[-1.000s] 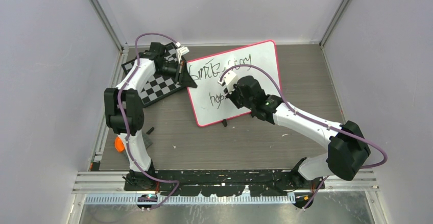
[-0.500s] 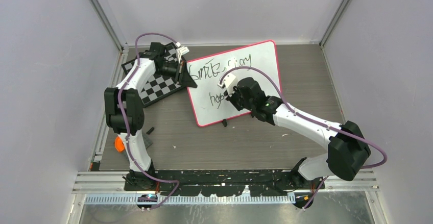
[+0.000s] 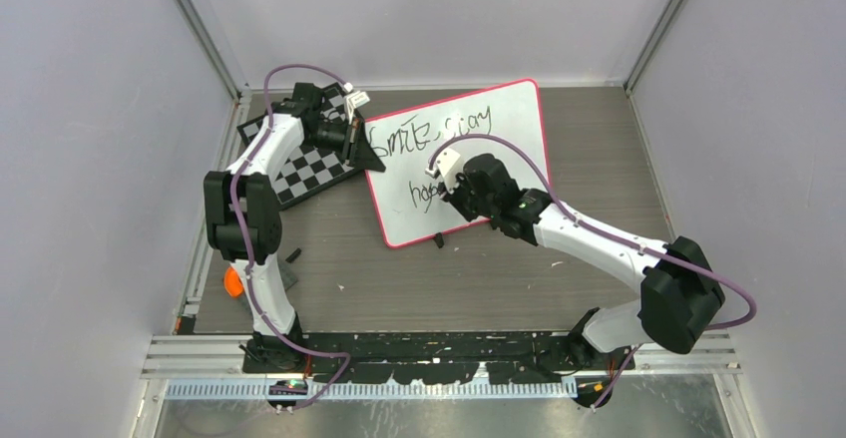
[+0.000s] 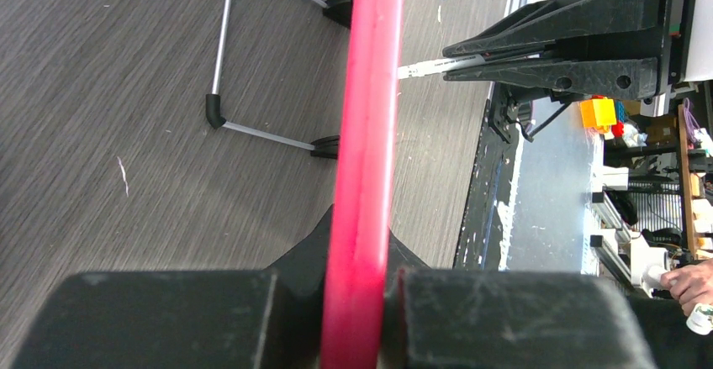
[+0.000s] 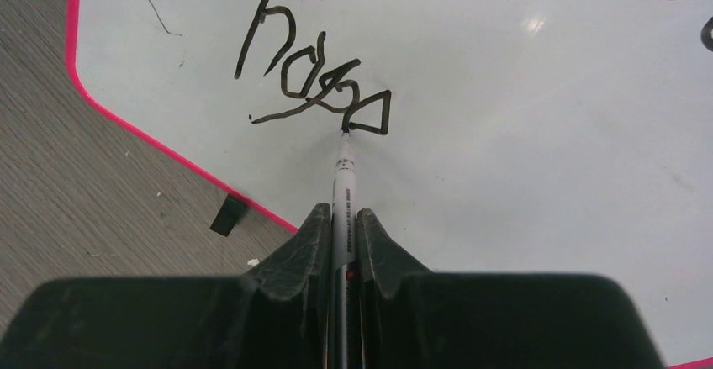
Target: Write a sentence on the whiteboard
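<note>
The whiteboard [image 3: 511,144], glossy white with a pink-red frame, stands tilted on the table at centre back. Black writing [image 3: 427,135] runs along its top line, and a second line [image 5: 311,87] has several letters. My left gripper [image 3: 365,151] is shut on the board's left frame edge [image 4: 367,134], the red rim clamped between its jaws [image 4: 360,302]. My right gripper [image 5: 343,226] is shut on a white marker [image 5: 344,180], whose tip touches the board at the end of the last letter. From above, my right gripper [image 3: 454,187] covers part of the second line.
A black-and-white chessboard [image 3: 309,171] lies left of the whiteboard, under the left arm. A small black foot [image 5: 228,215] sits at the board's near edge. An orange object [image 3: 232,281] and a small black piece [image 3: 293,254] lie near the left arm's base.
My right gripper has shifted slightly toward the near side and down with the marker. The left gripper and the board have not moved.
</note>
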`<state>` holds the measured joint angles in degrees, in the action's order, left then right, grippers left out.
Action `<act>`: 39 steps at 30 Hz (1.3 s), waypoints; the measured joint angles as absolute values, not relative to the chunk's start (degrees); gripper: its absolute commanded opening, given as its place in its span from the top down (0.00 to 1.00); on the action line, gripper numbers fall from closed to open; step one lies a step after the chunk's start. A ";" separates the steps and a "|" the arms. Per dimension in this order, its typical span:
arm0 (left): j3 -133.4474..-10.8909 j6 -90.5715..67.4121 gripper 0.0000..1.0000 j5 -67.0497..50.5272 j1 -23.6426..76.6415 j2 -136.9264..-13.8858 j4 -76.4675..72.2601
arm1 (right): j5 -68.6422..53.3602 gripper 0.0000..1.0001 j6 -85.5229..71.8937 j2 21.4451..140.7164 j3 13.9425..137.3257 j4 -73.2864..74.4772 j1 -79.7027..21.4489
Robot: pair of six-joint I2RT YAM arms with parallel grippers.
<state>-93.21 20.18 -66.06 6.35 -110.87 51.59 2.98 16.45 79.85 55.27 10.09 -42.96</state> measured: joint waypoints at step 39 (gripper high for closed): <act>-93.47 21.26 0.80 -66.06 6.37 -110.87 52.34 | 3.73 1.00 14.61 72.73 53.43 13.21 -42.63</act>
